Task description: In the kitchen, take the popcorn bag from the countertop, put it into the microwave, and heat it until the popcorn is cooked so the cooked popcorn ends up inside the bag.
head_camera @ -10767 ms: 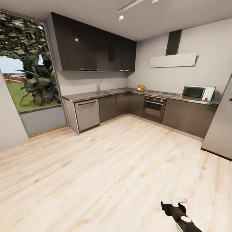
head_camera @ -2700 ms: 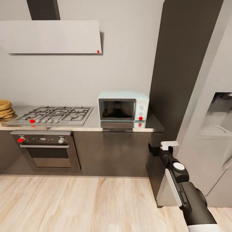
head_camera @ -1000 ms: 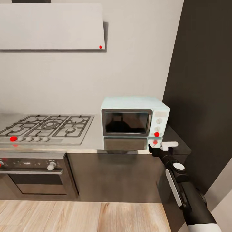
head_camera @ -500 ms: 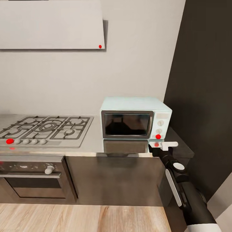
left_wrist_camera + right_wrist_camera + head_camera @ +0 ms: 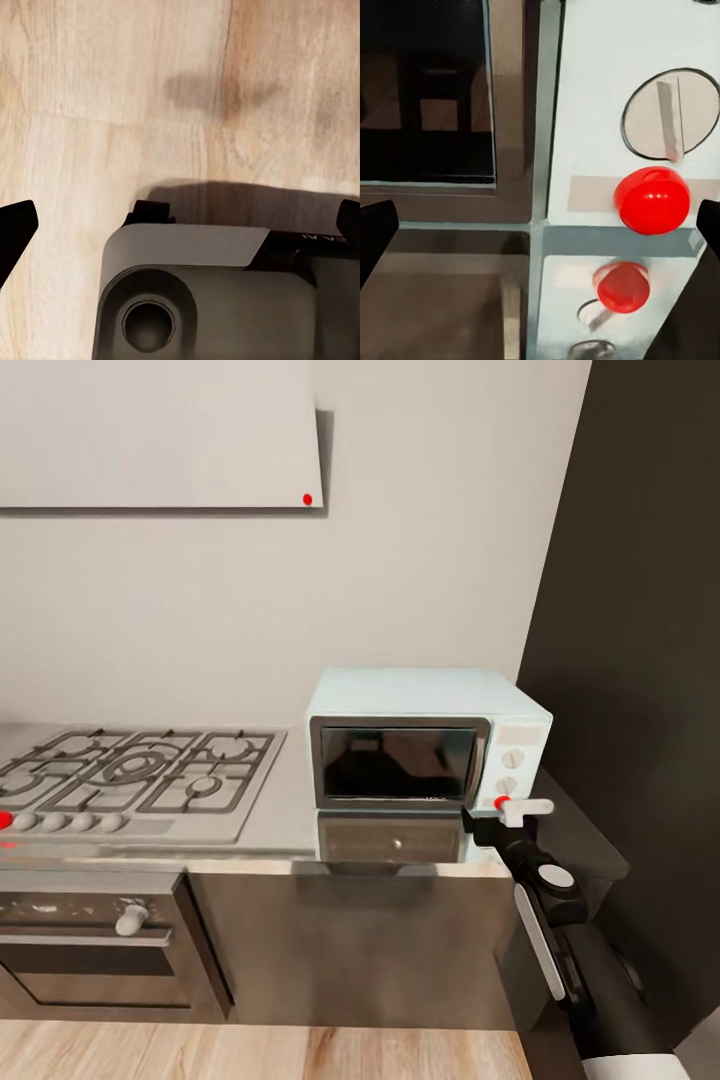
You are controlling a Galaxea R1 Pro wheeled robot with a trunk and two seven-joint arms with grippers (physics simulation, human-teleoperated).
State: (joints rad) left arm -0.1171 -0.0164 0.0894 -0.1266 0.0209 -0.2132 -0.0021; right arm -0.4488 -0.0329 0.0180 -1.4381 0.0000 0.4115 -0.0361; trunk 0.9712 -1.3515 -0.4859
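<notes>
The pale mint-blue microwave (image 5: 425, 735) stands with its dark glass door shut on the shiny grey countertop (image 5: 285, 815), against the wall beside a tall dark cabinet. My right gripper (image 5: 498, 816) is open, held just in front of the microwave's lower right corner by its red button (image 5: 501, 801). In the right wrist view that red button (image 5: 652, 200) and a round knob (image 5: 670, 112) sit close ahead between the open fingers, with the door glass (image 5: 427, 90) to one side. My left gripper (image 5: 180, 225) hangs open over the wood floor. The popcorn bag is out of view.
A gas hob (image 5: 130, 775) lies in the worktop left of the microwave, over a built-in oven (image 5: 90, 950). A pale extractor hood (image 5: 160, 435) hangs above. The dark tall cabinet (image 5: 640, 610) closes off the right side. Light wood floor (image 5: 250, 1050) runs along the cabinets.
The camera has moved closer to the counter, so the microwave looks larger. My right gripper now sits nearer the microwave's red button.
</notes>
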